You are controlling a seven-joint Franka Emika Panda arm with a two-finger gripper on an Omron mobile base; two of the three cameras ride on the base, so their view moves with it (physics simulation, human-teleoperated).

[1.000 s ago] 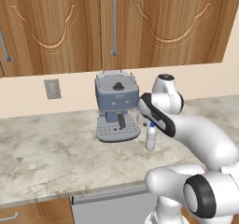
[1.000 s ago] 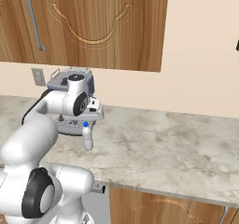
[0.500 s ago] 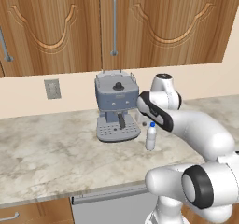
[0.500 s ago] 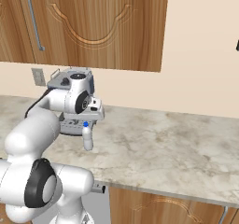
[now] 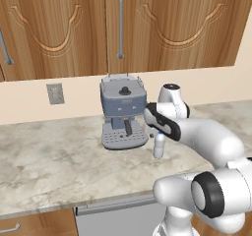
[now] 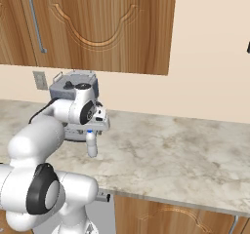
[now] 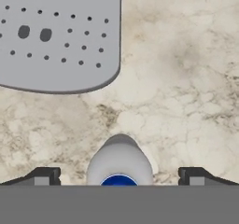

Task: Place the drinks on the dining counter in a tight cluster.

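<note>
On the marble worktop [image 5: 54, 161] below the wall cabinets, my gripper [image 7: 119, 177] hangs wide open over the small white bottle [image 5: 159, 144], which stands at five o'clock of the coffee machine [image 5: 123, 113]; nothing lifted yet, clustering all ahead.

A small white bottle with a blue cap [image 5: 159, 146] stands upright on the beige marble bench [image 5: 54, 166], just in front of and to the right of a grey-blue espresso machine [image 5: 123, 112] that sits near the back wall. Above the machine hang brown wooden wall cabinets [image 5: 59, 28], and a wall socket plate [image 5: 55, 93] lies on the wall to the machine's left. The white arm's gripper [image 7: 119, 176] hangs directly over the bottle, one dark fingertip [image 7: 44, 176] on either side of its cap, with the machine's perforated drip tray [image 7: 56, 36] beyond.
</note>
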